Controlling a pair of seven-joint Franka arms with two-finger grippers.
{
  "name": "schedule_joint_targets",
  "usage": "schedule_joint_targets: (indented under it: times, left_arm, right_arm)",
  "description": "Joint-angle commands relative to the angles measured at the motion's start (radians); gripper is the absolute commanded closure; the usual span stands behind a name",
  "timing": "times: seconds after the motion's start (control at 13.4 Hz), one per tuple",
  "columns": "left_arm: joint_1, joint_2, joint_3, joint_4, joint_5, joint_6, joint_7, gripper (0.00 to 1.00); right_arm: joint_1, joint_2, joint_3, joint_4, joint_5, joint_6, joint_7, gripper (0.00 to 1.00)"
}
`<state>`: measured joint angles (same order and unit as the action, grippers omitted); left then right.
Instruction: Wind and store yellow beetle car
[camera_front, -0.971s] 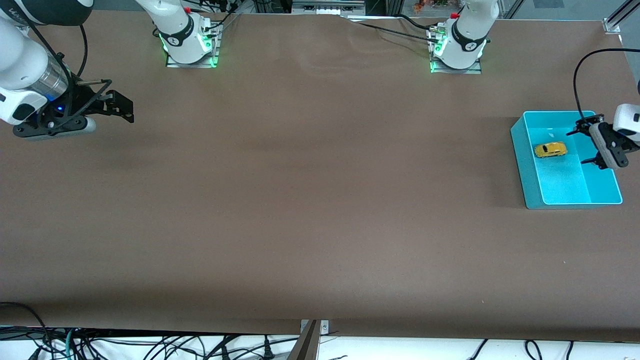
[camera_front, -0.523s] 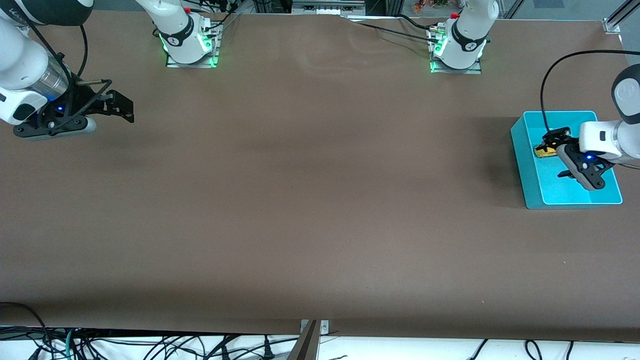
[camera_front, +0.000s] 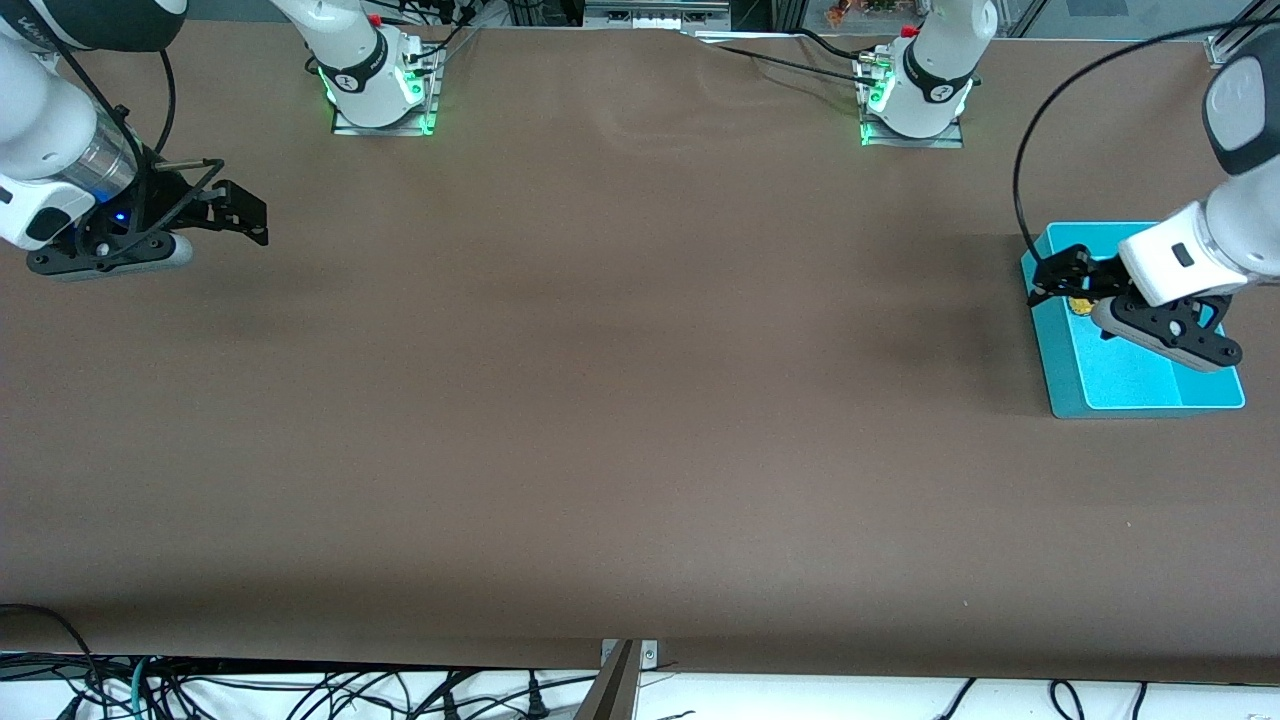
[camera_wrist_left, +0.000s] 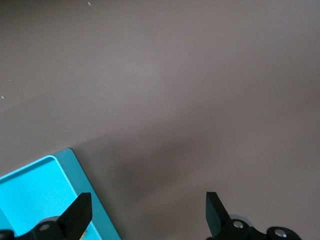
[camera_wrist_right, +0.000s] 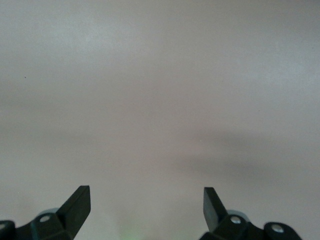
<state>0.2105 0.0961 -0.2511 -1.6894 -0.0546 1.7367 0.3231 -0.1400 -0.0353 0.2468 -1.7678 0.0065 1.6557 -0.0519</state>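
The left tool (camera_front: 1062, 282) hangs over the turquoise bin (camera_front: 1060, 370), which sits toward the left arm's end of the brown worktop (camera_front: 620, 400). Its fingers (camera_wrist_left: 80, 212) are spread wide and hold nothing; in the left wrist view one finger is over the bin's rim and the other over bare worktop. The yellow beetle car (camera_front: 1080, 303) lies inside the bin, only a sliver of it showing beneath the tool. The right tool (camera_front: 235, 215) waits above the worktop at the right arm's end, likewise wide and empty. No legible writing is visible.
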Motion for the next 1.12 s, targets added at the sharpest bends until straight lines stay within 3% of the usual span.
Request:
schedule_joint_targets:
  times: [0.0, 0.15, 0.3, 0.52, 0.6, 1.05]
  left_arm:
    - [-0.062, 0.002, 0.016, 0.097, 0.015, -0.124, -0.152, 0.0]
    - [-0.075, -0.013, 0.016, 0.131, 0.018, -0.241, -0.357, 0.0]
    - [-0.1, -0.042, 0.032, 0.134, 0.019, -0.296, -0.436, 0.0]
    - [-0.253, -0.061, 0.215, 0.137, 0.018, -0.301, -0.432, 0.0]
    - [-0.255, -0.068, 0.232, 0.134, 0.01, -0.308, -0.43, 0.0]
    - [-0.252, -0.061, 0.234, 0.131, 0.019, -0.318, -0.346, 0.0]
  right_arm:
    - [0.004, -0.009, -0.006, 0.001, 0.009, -0.016, -0.005, 0.0]
    - [0.004, -0.009, -0.006, 0.001, 0.009, -0.017, -0.006, 0.0]
    - [0.004, -0.009, -0.006, 0.001, 0.009, -0.016, -0.005, 0.0]
    - [0.004, -0.009, -0.006, 0.001, 0.009, -0.016, -0.006, 0.0]
    - [0.004, -0.009, -0.006, -0.001, 0.009, -0.016, -0.005, 0.0]
    - [0.004, -0.009, -0.006, -0.001, 0.009, -0.019, -0.005, 0.0]
